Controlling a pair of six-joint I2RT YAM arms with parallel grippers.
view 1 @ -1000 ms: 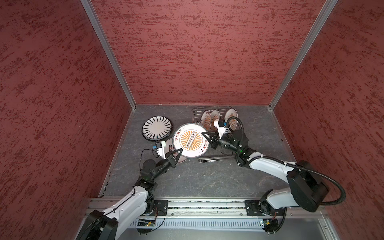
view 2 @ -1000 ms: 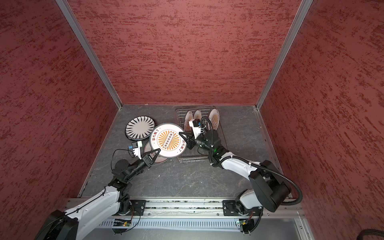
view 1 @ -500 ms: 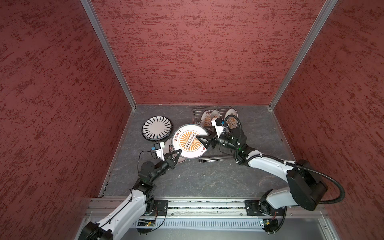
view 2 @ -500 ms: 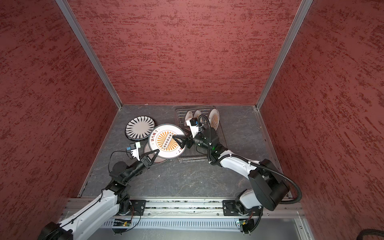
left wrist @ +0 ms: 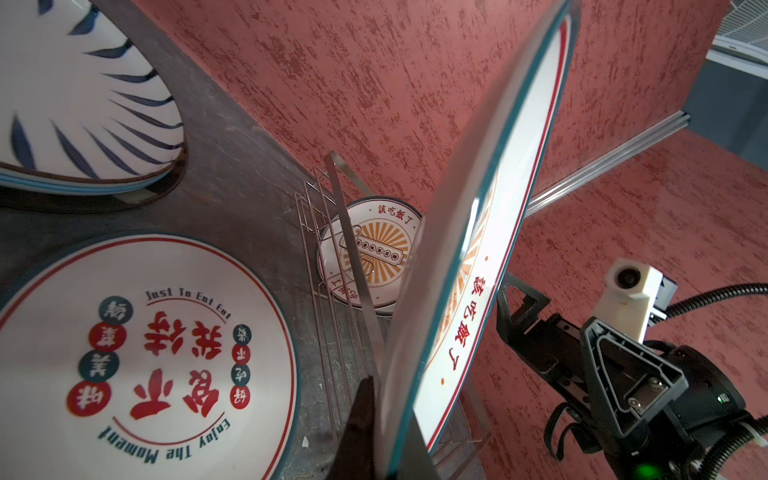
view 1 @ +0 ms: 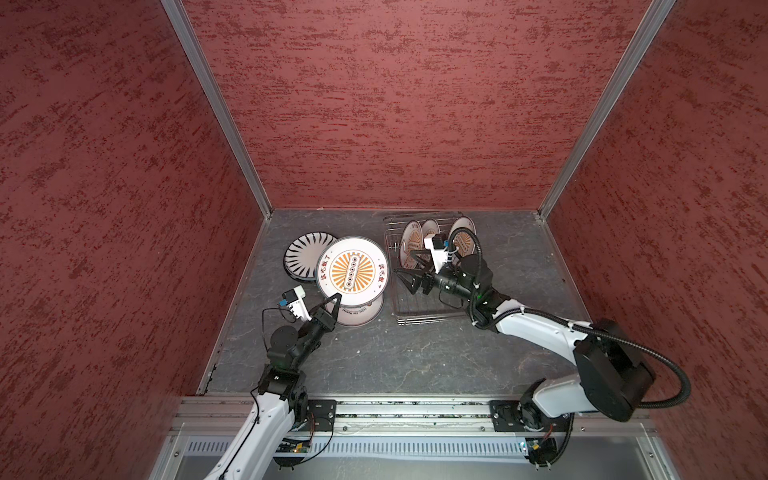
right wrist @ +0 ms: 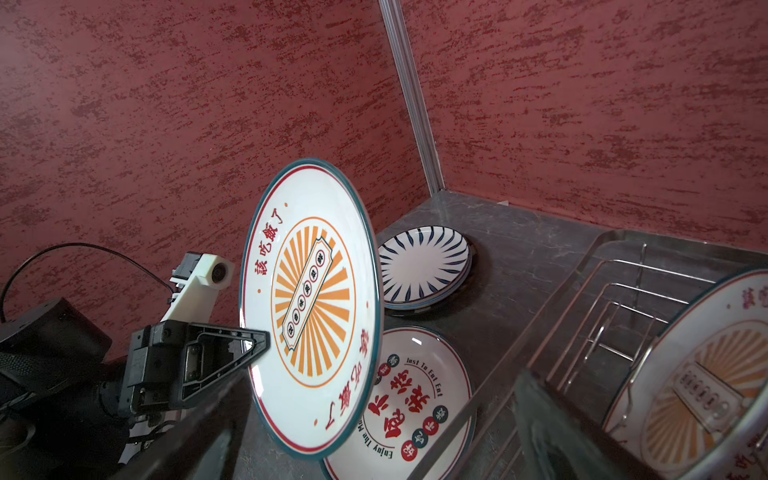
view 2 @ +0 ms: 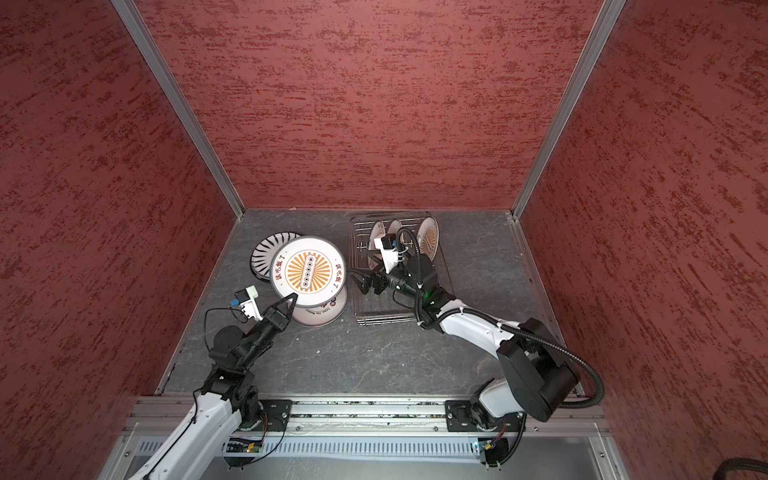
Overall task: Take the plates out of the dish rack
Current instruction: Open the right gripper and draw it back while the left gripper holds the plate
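Sunburst plate (view 1: 352,271), rim pinched by the left hand (view 1: 336,299), should tilt flat slowly onto the red-character plate (view 1: 361,319); the right hand (view 1: 404,281) hangs open, clear.

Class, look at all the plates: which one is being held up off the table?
The orange sunburst plate left of the rack: the left gripper pinches its rim. The others lie flat or stand in the rack.
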